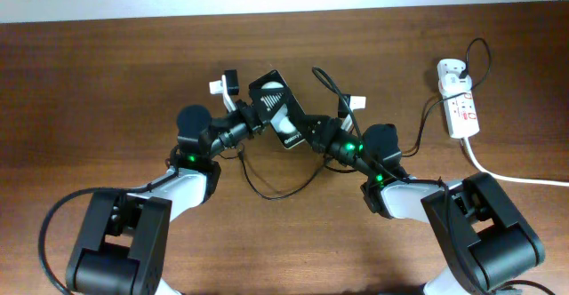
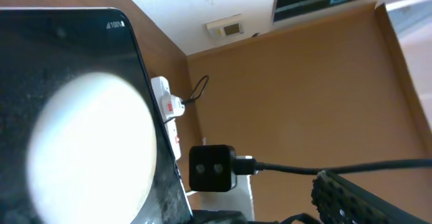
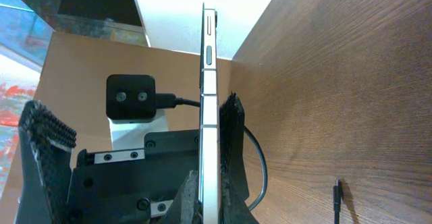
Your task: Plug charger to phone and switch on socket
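I count one phone (image 1: pixel 272 99), raised off the table (image 1: pixel 107 82) at centre, clamped edge-on between the right gripper fingers. My right gripper (image 1: pixel 313 135) holds it; its jaws are closed on the phone's edges. One charger (image 1: pixel 276 188) loops between the arms, its plug tip (image 3: pixel 337 191) lying free on the wood. One socket (image 1: pixel 459 104) lies well apart by the right edge, with open room toward the left edge.

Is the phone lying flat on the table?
No, it's lifted up. In the right wrist view the phone shows edge-on, clear of the table.
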`<action>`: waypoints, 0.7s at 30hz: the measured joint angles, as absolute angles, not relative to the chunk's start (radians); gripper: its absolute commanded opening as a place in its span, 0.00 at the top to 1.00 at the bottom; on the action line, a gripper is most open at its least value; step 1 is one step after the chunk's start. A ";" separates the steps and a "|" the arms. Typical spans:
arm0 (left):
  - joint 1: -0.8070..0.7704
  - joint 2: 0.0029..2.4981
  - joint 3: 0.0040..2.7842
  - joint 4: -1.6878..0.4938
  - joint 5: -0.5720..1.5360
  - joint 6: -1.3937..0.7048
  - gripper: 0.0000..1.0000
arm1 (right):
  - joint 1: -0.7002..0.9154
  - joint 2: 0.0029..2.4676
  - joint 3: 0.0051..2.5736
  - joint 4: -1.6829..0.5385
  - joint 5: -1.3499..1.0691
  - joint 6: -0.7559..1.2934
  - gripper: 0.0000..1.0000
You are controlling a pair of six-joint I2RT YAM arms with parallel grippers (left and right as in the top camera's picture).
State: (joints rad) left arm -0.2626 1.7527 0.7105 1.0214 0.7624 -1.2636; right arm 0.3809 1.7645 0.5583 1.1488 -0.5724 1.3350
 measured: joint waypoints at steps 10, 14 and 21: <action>-0.258 1.758 0.710 1.007 0.743 -1.364 0.55 | 0.400 1.760 0.562 1.160 -0.546 1.314 0.96; -0.256 1.761 0.709 0.962 0.744 -1.337 0.67 | 0.401 1.758 0.566 1.156 -0.546 1.346 0.96; -0.255 1.762 0.709 0.931 0.750 -1.301 0.86 | 0.401 1.757 0.567 1.158 -0.547 1.363 0.96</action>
